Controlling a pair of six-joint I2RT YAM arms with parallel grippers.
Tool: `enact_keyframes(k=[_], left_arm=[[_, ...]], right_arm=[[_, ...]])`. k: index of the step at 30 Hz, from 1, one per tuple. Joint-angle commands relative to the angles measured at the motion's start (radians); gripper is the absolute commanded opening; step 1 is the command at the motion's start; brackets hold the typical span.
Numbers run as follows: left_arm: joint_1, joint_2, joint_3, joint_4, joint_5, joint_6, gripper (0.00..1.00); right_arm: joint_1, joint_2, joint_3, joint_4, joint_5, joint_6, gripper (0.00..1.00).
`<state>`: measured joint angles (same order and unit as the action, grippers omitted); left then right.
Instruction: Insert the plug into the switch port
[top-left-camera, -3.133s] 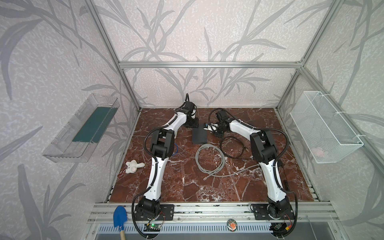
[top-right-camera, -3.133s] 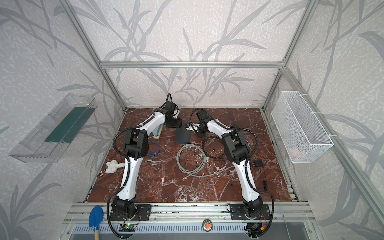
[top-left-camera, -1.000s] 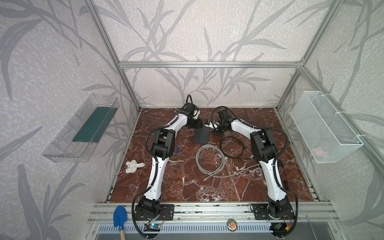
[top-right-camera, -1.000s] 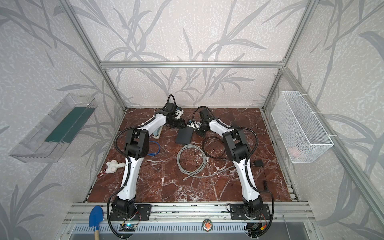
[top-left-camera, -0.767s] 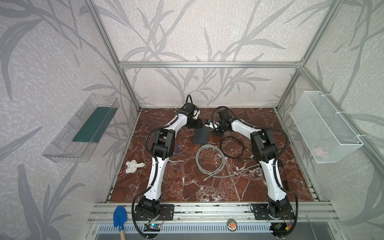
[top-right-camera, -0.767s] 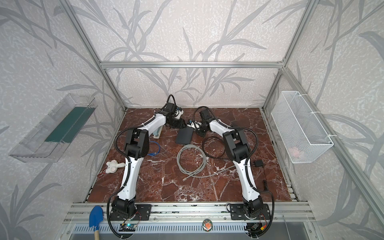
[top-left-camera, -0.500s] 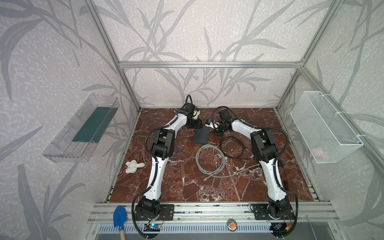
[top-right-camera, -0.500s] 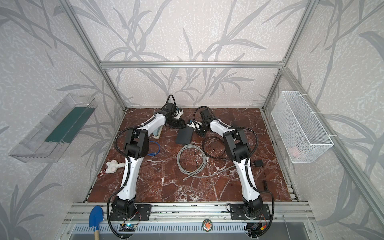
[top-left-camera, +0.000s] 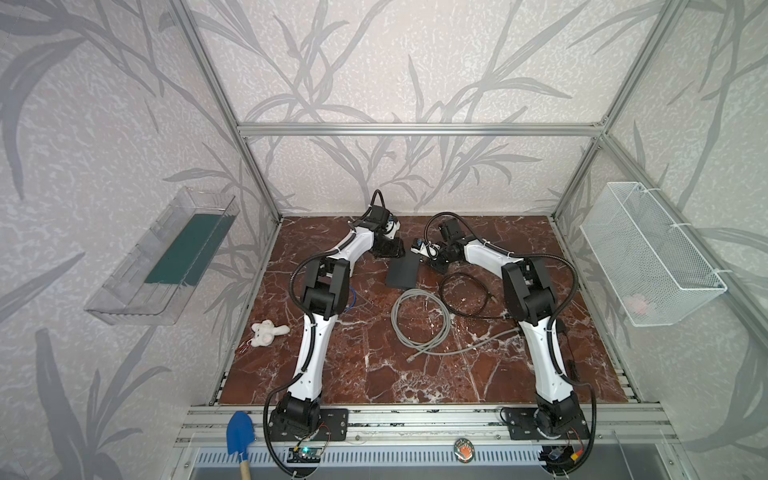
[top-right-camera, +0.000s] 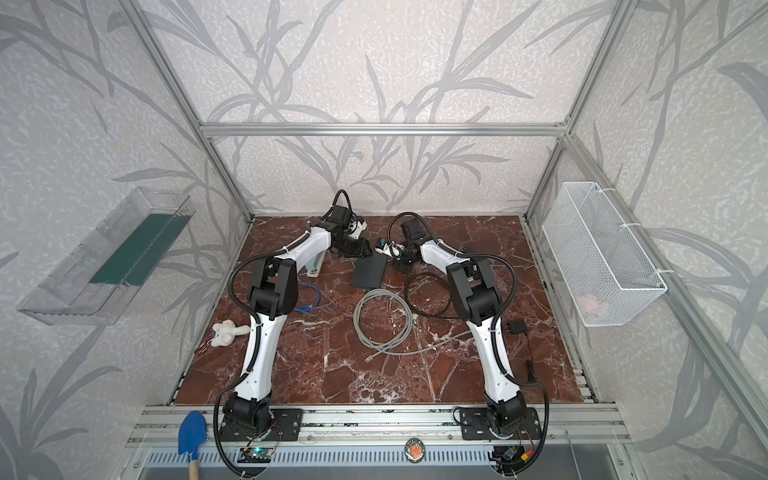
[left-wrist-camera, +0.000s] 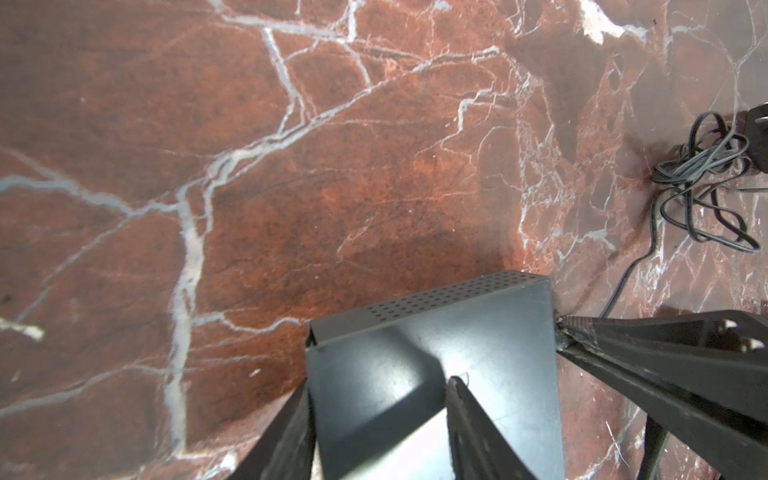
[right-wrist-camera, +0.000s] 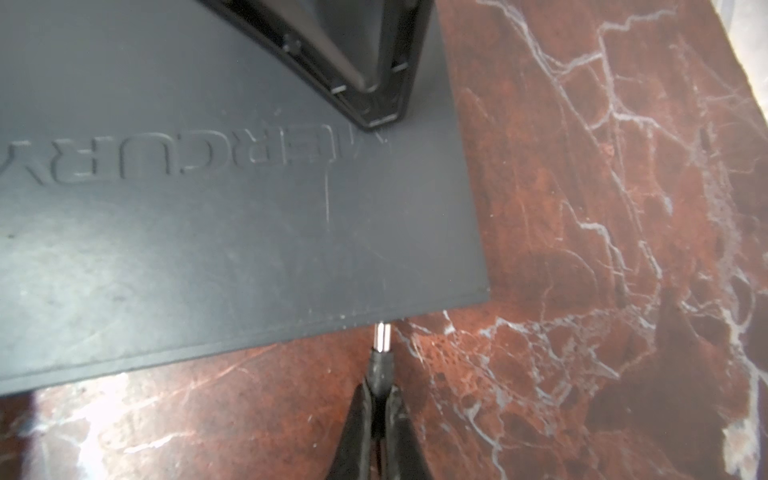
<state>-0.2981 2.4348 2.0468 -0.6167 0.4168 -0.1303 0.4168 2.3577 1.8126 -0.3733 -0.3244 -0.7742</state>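
Pinching black barrel plug (right-wrist-camera: 382, 365) between pressed-together jaws, right gripper (right-wrist-camera: 376, 395) holds silver tip against side edge of switch (right-wrist-camera: 208, 208), metal part visible outside. At far end, left gripper (left-wrist-camera: 382, 382) clamps switch, one jaw on top face, other at side. Switch lies on marble table (top-left-camera: 374, 365), far middle.

Two white robot arms stretch to the far middle of a red marble bench (top-right-camera: 374, 382), where the left tool (top-right-camera: 365, 250) and right tool (top-right-camera: 395, 262) meet over a dark, flat switch (top-right-camera: 368, 272). A coiled grey cable (top-right-camera: 358, 322) lies nearer the camera.
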Motion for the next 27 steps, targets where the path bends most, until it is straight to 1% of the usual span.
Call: enact_keyframes(k=[1,16,24,27], left_arm=[[-0.007,0.007,0.012,-0.072,0.005,0.018,0.50],[-0.007,0.007,0.007,-0.079,0.004,0.020,0.50],[-0.007,0.004,0.009,-0.082,0.010,0.023,0.50],[-0.007,0.003,0.007,-0.089,0.010,0.026,0.50]], right_arm=[[0.009,-0.040,-0.014,0.042,-0.060,0.003,0.05],[0.006,-0.078,-0.061,0.068,-0.031,0.008,0.04],[0.002,-0.056,-0.035,0.078,-0.013,0.028,0.05],[0.003,-0.048,-0.029,0.088,0.019,0.042,0.04]])
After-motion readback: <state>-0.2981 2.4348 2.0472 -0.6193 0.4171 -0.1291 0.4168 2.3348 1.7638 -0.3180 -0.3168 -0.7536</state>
